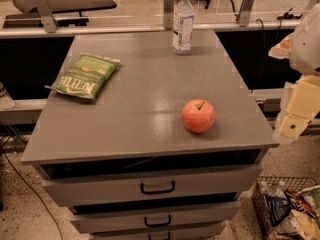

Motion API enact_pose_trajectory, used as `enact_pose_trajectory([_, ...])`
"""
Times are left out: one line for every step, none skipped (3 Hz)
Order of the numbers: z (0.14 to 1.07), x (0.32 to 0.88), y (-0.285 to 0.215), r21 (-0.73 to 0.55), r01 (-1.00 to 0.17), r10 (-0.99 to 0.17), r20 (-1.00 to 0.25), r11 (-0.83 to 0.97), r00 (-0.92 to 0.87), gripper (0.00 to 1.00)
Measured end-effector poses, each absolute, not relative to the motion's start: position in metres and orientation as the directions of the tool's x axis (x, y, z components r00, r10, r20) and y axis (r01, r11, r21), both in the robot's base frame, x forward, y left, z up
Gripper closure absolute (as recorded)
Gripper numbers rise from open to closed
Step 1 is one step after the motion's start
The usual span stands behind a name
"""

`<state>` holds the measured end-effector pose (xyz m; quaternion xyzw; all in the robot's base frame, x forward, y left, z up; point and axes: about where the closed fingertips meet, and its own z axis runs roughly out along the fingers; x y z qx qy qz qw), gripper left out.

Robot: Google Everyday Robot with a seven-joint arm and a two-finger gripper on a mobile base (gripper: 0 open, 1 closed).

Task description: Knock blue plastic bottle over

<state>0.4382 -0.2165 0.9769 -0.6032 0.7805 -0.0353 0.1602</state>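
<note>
the gripper (295, 118) hangs just off the right edge of the tabletop (140, 89), partly cut off; how wide it stands i cannot tell. the blue plastic bottle (183, 23) stands upright at the far edge, cap up, well apart from the apple (198, 115).

Gripper (294, 123) (right edge) partly cropped

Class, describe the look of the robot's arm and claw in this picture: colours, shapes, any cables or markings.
The arm shows at the right edge as a rounded, glossy white shell. Below it the claw, just off the right side of the grey cabinet, is blocky and pale yellow-cream, with flat angular faces. No cables or lettering can be made out on either.
</note>
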Motion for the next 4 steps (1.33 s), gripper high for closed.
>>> enact_pose_trajectory([0.977,0.438,-0.216,-0.249,-0.930,-0.953,-0.208,0.270,-0.221,0.00])
enact_pose_trajectory([0.964,0.466,-0.217,-0.263,-0.931,-0.954,-0.229,0.252,-0.193,0.00])
enact_pose_trajectory([0.945,0.533,-0.214,-0.267,-0.930,-0.935,-0.315,0.253,-0.164,0.00])
enact_pose_trajectory([0.928,0.615,-0.204,-0.265,-0.923,-0.889,-0.435,0.278,-0.143,0.00])
